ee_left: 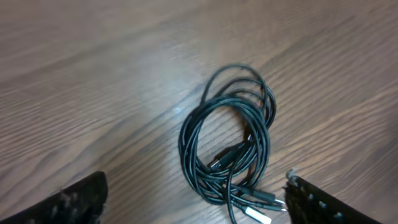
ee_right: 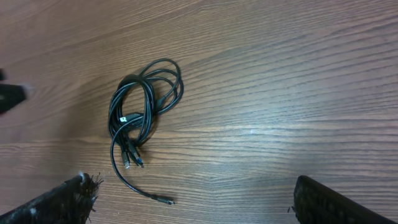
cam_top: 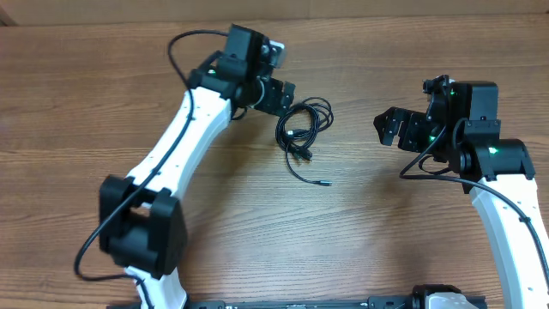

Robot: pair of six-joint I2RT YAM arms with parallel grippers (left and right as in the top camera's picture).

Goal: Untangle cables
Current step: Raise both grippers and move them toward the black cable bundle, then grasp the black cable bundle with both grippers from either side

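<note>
The cables (cam_top: 302, 127) are thin black cords coiled in one tangled bundle on the wooden table, with one loose end (cam_top: 324, 182) trailing toward the front. My left gripper (cam_top: 276, 96) is open just left of the bundle, above it. In the left wrist view the coil (ee_left: 227, 149) lies between my open fingers (ee_left: 193, 208), with plug ends (ee_left: 255, 208) near the right finger. My right gripper (cam_top: 396, 127) is open and empty, well to the right of the bundle. The right wrist view shows the coil (ee_right: 140, 109) far from its fingers (ee_right: 193, 199).
The wooden table (cam_top: 386, 232) carries nothing else. The left arm (cam_top: 171, 154) stretches across the left half. The right arm (cam_top: 506, 197) stands at the right edge.
</note>
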